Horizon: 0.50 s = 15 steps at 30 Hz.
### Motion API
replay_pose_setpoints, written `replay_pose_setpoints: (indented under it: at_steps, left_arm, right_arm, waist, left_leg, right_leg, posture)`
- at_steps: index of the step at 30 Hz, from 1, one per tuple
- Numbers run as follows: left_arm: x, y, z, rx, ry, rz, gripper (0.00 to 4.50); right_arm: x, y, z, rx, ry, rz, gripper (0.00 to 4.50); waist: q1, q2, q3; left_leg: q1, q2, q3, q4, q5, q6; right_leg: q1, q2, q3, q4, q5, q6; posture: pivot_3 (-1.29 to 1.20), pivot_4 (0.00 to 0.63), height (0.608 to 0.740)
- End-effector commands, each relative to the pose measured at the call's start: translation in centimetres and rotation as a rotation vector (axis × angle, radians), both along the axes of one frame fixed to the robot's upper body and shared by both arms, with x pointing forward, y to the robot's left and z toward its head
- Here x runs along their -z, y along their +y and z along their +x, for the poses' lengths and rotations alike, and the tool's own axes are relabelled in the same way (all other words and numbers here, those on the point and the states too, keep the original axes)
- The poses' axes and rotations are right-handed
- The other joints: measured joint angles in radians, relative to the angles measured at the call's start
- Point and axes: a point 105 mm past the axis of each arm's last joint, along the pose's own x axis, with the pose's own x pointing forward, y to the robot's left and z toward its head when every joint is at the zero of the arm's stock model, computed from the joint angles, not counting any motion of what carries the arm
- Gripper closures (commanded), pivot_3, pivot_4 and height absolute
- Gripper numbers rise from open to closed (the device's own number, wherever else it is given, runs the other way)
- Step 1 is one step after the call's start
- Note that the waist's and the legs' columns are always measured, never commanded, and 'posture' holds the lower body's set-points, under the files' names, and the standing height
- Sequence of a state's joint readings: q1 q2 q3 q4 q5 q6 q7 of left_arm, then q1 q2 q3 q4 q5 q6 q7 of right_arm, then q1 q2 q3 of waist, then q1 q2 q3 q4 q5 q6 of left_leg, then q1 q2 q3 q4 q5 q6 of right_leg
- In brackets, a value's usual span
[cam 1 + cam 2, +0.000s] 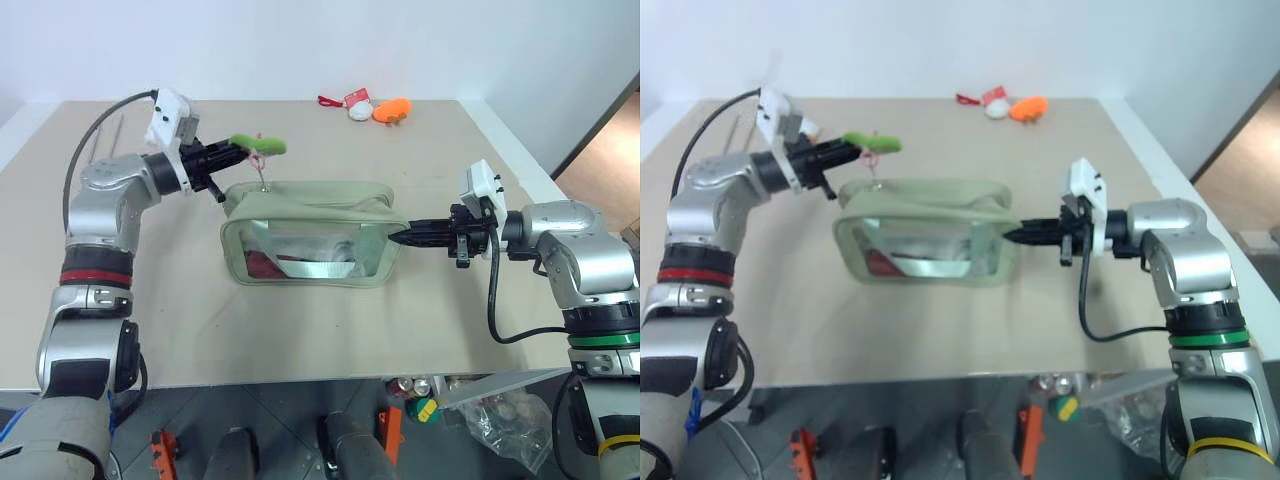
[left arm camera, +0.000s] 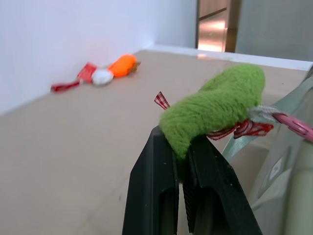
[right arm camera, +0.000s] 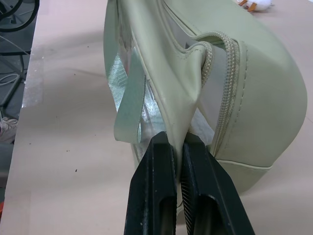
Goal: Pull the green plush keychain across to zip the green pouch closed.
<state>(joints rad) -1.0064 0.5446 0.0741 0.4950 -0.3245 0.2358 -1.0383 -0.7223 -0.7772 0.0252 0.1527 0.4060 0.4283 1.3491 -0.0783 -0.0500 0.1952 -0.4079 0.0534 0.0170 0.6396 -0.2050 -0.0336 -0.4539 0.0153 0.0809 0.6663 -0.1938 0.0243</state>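
Observation:
The green pouch (image 1: 310,235) stands in the middle of the table, its clear side panel toward me. Above the pouch's left end my left gripper (image 1: 232,150) is shut on the green plush keychain (image 1: 259,144), which is lifted off the pouch; its pinkish cord (image 1: 262,170) runs down to the zipper. In the left wrist view the black fingers (image 2: 156,196) pinch one end of the green plush keychain (image 2: 215,107). My right gripper (image 1: 395,237) is shut on the fabric tab at the pouch's right end, seen between the fingers (image 3: 156,191) in the right wrist view, beside the zipper (image 3: 230,88).
A white plush toy (image 1: 360,111) and an orange plush toy (image 1: 393,109) with a red strap lie at the table's far edge. Below the table's near edge sit cans and a plastic bag (image 1: 490,415).

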Motion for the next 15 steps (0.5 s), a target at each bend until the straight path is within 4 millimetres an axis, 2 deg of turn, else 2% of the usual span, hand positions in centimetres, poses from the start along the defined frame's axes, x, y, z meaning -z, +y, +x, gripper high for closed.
replay_pose_setpoints:
  at_steps: [1,6,9,13,15]
  left_arm:
    - [-2.2,-2.3,-2.4,0.101,-0.16,0.085,4.43]
    - [-2.2,-4.0,-4.7,0.203,-0.215,0.179,4.43]
    - [-1.2,-3.8,-5.6,0.244,-0.179,0.23,4.43]
    - [0.0,-2.9,-5.4,0.225,-0.124,0.29,4.43]
    - [0.1,-2.6,-5.3,0.222,-0.084,0.269,3.76]
  right_arm:
    - [-1.2,0.3,-0.1,-0.017,-0.049,0.002,4.5]
    - [-1.1,0.3,-0.1,-0.018,-0.047,0.002,4.5]
    - [-1.0,0.4,-0.1,-0.018,-0.046,0.003,4.5]
    - [-1.0,0.4,-0.1,-0.019,-0.045,0.004,4.5]
    - [-0.9,0.4,-0.1,-0.02,-0.044,0.005,4.5]
  waist:
    - [0.0,0.0,0.0]
    - [0.0,0.0,0.0]
    - [-0.003,0.0,0.0]
    - [-0.003,0.0,0.0]
    - [-0.002,0.0,0.0]
  left_leg:
    - [0.0,0.0,0.0,0.0,0.0,0.0]
    - [0.0,0.0,0.0,0.0,0.0,0.0]
    - [0.001,0.0,0.0,0.0,0.0,0.0]
    - [0.001,0.0,0.0,0.0,0.0,0.0]
    - [0.001,0.0,0.0,0.0,0.0,0.0]
  right_leg:
    - [0.0,0.0,0.0,0.0,0.0,0.0]
    - [0.0,0.0,0.0,0.0,0.0,0.0]
    - [0.0,0.0,0.0,0.0,0.0,0.0]
    - [0.0,0.0,0.0,0.001,0.0,0.0]
    - [0.0,0.0,0.0,0.001,0.0,0.0]
  posture:
    - [0.0,0.15,0.74]
    - [0.0,0.15,0.74]
    - [0.0,0.15,0.74]
    - [0.0,0.15,0.74]
    - [0.0,0.15,0.74]
